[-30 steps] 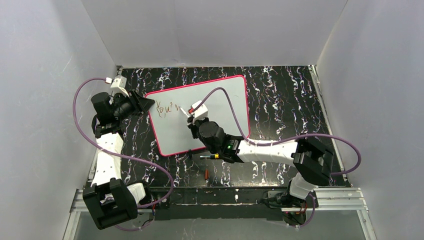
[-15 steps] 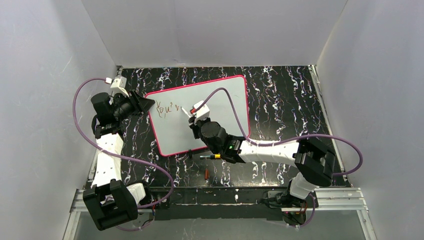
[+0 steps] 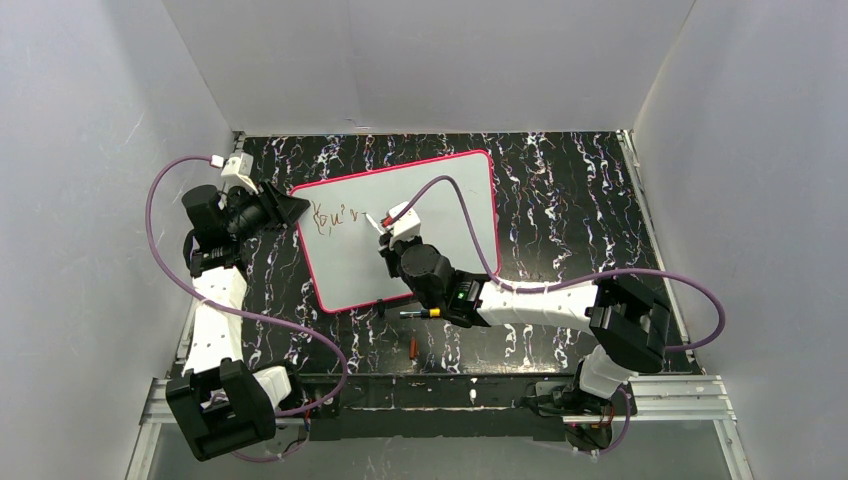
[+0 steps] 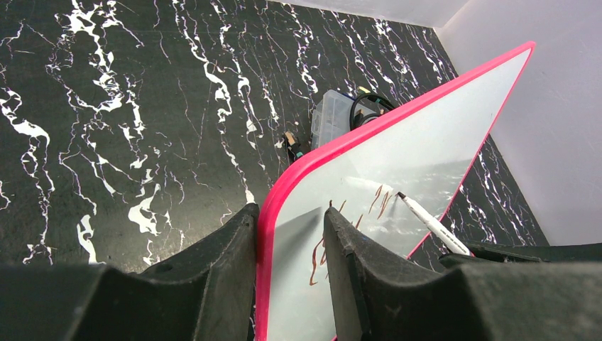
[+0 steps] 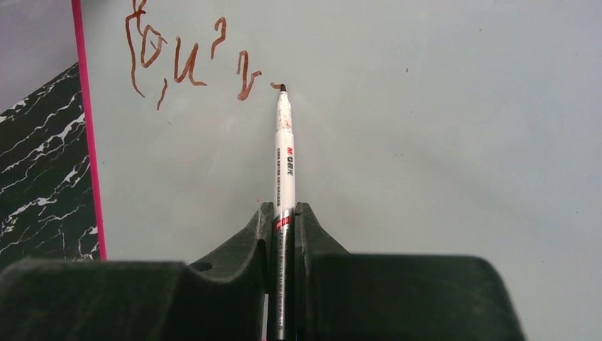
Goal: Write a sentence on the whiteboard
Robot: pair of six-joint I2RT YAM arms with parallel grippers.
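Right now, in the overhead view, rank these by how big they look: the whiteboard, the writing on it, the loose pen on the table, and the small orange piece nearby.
1. whiteboard, by far the largest.
2. writing and loose pen: they look about equally long, so I won't rank them.
3. orange piece, the smallest.

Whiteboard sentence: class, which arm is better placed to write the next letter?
Right: the right gripper is shut on the marker, tip at the last stroke of the sentence. The left gripper only clamps the whiteboard rim.
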